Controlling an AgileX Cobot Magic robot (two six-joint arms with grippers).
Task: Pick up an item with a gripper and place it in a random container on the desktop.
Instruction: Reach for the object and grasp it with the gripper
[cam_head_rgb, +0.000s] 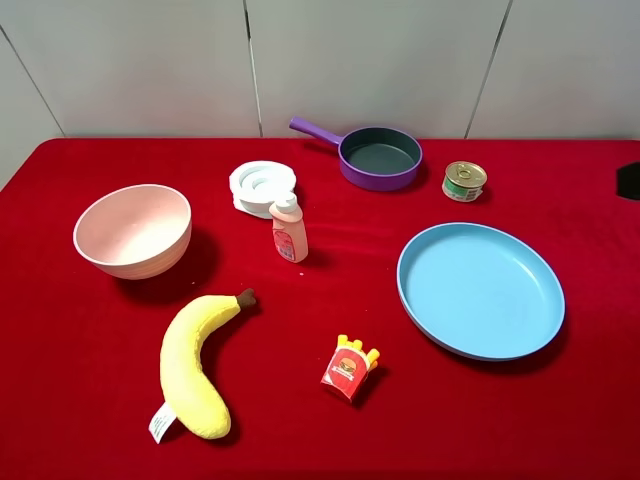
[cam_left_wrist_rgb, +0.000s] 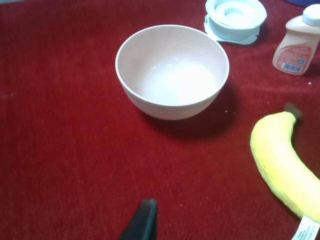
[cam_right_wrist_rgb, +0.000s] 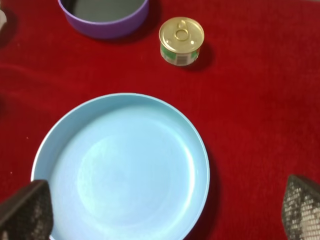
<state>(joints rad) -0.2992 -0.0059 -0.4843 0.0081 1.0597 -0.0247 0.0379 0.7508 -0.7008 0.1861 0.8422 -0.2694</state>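
Note:
The small tin can (cam_head_rgb: 464, 181) with a gold pull-tab lid and green label stands upright at the back right of the red desktop (cam_head_rgb: 90, 350), next to the purple pan. It also shows in the right wrist view (cam_right_wrist_rgb: 181, 41). The pale pink bowl (cam_head_rgb: 133, 229) stands empty at the left and also shows in the left wrist view (cam_left_wrist_rgb: 172, 71). My right gripper (cam_right_wrist_rgb: 165, 202) is open and empty, its fingers wide apart high up off to the right of the blue plate, well short of the can. Of my left gripper (cam_left_wrist_rgb: 142, 222) only one black fingertip shows, short of the bowl.
A wide blue plate (cam_head_rgb: 480, 289) lies at the right and a purple frying pan (cam_head_rgb: 378, 157) at the back. A pink-white bottle (cam_head_rgb: 288, 229) stands in the middle before a white ring-shaped thing (cam_head_rgb: 262, 186). A plush banana (cam_head_rgb: 196, 362) and a toy fries pack (cam_head_rgb: 349, 368) lie in front.

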